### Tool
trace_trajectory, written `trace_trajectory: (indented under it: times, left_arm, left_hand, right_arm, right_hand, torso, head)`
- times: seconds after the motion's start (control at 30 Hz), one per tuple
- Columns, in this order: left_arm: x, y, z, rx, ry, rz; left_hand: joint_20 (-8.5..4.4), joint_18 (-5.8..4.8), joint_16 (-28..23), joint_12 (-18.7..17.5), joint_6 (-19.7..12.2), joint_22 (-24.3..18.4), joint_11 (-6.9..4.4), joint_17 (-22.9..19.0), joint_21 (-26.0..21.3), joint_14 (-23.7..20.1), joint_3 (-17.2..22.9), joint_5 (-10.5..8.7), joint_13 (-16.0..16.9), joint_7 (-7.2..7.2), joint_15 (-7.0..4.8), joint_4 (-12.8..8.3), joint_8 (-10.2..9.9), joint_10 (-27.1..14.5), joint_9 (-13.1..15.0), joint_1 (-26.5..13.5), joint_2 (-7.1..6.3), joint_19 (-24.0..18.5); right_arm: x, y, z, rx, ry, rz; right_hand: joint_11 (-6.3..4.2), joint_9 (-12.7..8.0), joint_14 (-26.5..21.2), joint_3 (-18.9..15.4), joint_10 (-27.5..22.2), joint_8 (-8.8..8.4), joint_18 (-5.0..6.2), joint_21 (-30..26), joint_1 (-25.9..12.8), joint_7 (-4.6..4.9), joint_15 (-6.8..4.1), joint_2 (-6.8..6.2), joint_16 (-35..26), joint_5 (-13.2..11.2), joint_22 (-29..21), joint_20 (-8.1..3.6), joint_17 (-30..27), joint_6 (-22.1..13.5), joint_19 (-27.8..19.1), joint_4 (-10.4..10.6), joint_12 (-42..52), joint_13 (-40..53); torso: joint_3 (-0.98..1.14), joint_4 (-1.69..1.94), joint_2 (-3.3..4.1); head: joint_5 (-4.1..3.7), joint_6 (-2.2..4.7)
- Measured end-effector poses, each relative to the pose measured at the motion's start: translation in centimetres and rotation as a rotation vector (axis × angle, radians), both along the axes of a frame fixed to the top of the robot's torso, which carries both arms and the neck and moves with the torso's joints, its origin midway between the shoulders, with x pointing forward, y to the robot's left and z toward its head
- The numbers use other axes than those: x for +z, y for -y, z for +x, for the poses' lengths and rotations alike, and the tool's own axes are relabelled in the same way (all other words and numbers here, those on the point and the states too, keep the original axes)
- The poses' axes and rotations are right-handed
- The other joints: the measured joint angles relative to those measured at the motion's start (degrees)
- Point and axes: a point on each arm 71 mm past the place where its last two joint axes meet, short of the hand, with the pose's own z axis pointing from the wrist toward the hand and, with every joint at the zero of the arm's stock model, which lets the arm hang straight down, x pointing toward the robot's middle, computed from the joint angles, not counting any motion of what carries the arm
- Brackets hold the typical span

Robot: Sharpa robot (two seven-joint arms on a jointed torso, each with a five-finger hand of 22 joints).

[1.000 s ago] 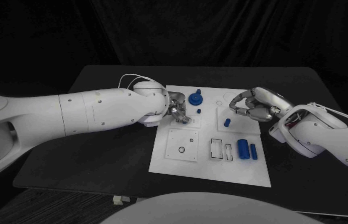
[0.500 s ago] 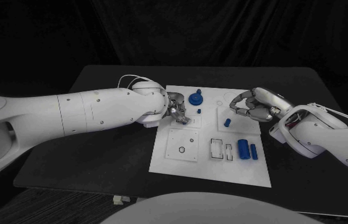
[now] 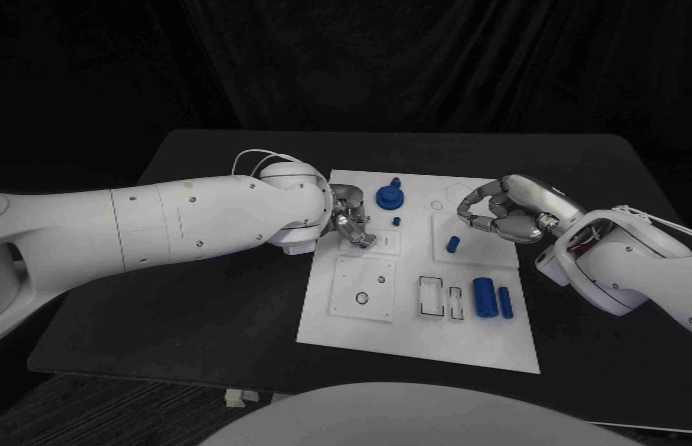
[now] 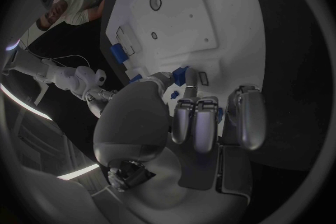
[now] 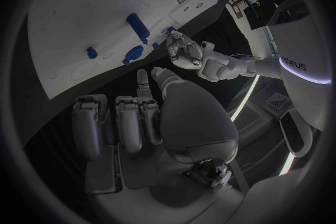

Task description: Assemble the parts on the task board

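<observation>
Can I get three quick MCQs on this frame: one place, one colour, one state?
1. Where is the left hand?
A. over the board's left edge
B. off the table
C. at the board's near edge

2. What colour are the parts?
A. red
B. blue
C. green

3. How is the right hand?
A. flat and spread
B. gripping a large cylinder
C. curled, nothing seen in it

Key: 1 A, the head view shows it at the board left side. 2 B, all pieces are blue. 3 C, fingers curl inward, nothing visible inside.

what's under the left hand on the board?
The left hand hangs over the task board's left edge. A small blue part stands just beside its fingertips. Whatever lies directly beneath the fingers is covered.
</observation>
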Motion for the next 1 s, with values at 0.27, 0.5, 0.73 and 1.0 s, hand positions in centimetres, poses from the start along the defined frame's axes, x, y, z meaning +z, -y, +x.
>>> trace_trajectory:
  times: [0.27,0.5,0.73,1.0]
  left_arm:
    - [-0.01,-0.2,-0.04,0.006,-0.001,0.002]
    - [-0.02,-0.41,-0.07,0.012,0.0,0.001]
    - [-0.04,-0.69,-0.1,0.019,0.003,-0.002]
    - [-0.08,-0.98,-0.2,0.025,0.009,-0.011]
  left_hand:
    - [0.0,0.93,0.0,-0.1,0.0,0.0,0.0,0.0,-0.2,0.0,2.4,0.82,0.0,0.26,0.0,-1.0,0.3,0.0,0.3,-0.7,-0.66,0.0]
    - [0.0,0.93,0.0,-0.3,0.0,0.0,0.0,0.0,-0.2,0.0,3.5,1.45,0.0,0.46,0.0,-1.2,0.3,0.0,0.4,-1.0,-0.96,0.0]
    - [0.0,0.93,0.0,-0.8,0.2,0.0,-0.01,0.0,-0.2,0.0,4.5,2.31,0.0,0.34,0.0,-1.2,0.3,0.0,0.3,-1.7,-1.02,0.0]
    - [0.0,0.92,0.0,-0.8,0.2,0.0,-0.02,0.0,-0.2,0.0,5.2,2.82,0.0,0.32,0.0,-1.4,0.5,0.0,0.1,-2.0,-1.16,0.0]
  right_arm:
    - [-0.01,0.02,-0.01,0.0,0.0,0.0]
    - [-0.02,0.05,-0.01,-0.001,-0.001,0.0]
    - [-0.03,0.07,-0.02,-0.001,-0.001,-0.001]
    - [-0.05,0.09,-0.04,-0.002,-0.002,-0.001]
  right_hand:
    - [0.0,0.0,0.0,0.0,0.0,0.0,0.0,0.0,0.0,0.0,0.0,0.0,0.0,0.0,0.0,0.0,0.0,0.0,0.0,0.0,0.0,0.0]
    - [0.0,0.0,0.0,0.2,0.0,0.0,0.0,0.0,0.0,0.0,0.0,0.0,0.0,0.0,0.0,0.0,0.0,0.0,0.0,-0.2,0.0,0.0]
    - [0.0,0.0,0.0,0.2,0.0,0.0,-0.01,0.0,0.0,0.0,0.0,0.0,0.0,0.0,0.0,0.0,0.0,0.0,0.0,-0.2,0.0,0.0]
    - [0.0,0.0,0.0,0.2,0.0,0.0,0.0,0.0,0.0,0.0,0.0,0.0,0.0,0.2,0.0,0.0,0.0,0.0,0.0,-0.2,0.0,0.0]
  torso:
    - [0.01,0.0,0.0]
    - [0.01,0.0,0.01]
    - [0.0,0.0,-0.01]
    - [-0.02,0.0,0.0]
  head:
    - [0.02,0.0]
    - [0.08,0.0]
    - [0.1,0.0]
    - [-0.01,0.0]
